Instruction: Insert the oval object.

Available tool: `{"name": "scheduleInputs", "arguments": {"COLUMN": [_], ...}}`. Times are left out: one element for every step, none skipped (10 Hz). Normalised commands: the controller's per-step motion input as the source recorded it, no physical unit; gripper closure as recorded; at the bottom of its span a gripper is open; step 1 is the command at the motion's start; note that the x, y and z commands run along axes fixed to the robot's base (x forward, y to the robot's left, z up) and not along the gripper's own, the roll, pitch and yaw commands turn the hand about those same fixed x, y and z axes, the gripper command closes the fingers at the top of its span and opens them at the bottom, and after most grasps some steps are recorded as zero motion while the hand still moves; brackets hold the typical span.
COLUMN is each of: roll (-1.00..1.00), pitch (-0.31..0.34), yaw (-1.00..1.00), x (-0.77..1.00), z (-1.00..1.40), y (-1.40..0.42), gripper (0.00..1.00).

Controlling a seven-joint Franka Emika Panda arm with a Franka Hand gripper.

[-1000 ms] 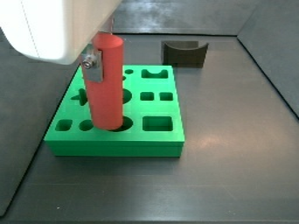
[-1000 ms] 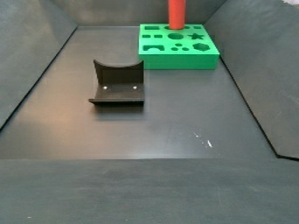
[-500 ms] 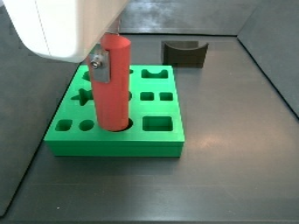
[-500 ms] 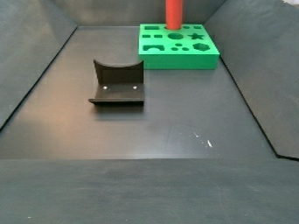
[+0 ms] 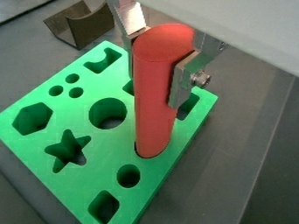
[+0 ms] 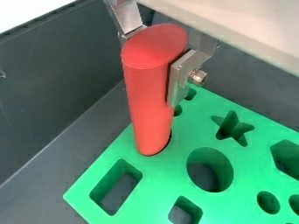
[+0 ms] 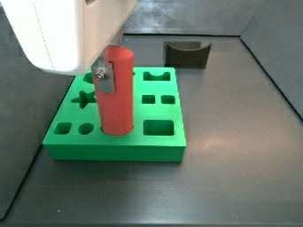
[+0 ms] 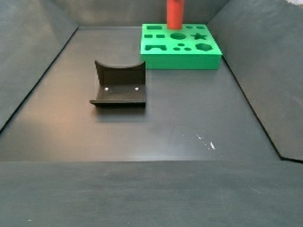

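The oval object, a long smooth red rod, stands upright with its lower end in a hole near the front edge of the green block. My gripper is shut on the rod's upper part. Both wrist views show the rod clamped between the silver fingers, with the gripper near its top. In a side view only the rod's lower part shows above the block; the gripper is out of frame there.
The green block has several other shaped holes, among them a star, a round hole and squares. The dark fixture with a curved notch stands on the dark floor apart from the block. Dark walls enclose the floor.
My gripper has come down with the rod. The rod stands lower in the block's hole than before, and less of it shows above the block.
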Motion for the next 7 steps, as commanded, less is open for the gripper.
{"name": "scheduleInputs", "arguments": {"roll": [-0.03, 0.00, 0.04, 0.07, 0.01, 0.00, -0.04], "pitch": [-0.129, -0.151, -0.067, -0.083, -0.086, -0.094, -0.114], "yaw": [0.00, 0.00, 0.00, 0.00, 0.00, 0.00, 0.00], "x": [-0.08, -0.15, -0.03, -0.04, -0.02, 0.00, 0.00], "z": [-0.17, -0.30, -0.39, -0.47, -0.38, -0.36, -0.20], "y": [0.00, 0.00, -0.03, -0.03, -0.03, -0.03, 0.00], "gripper": [1.00, 1.00, 1.00, 1.00, 1.00, 1.00, 1.00]}}
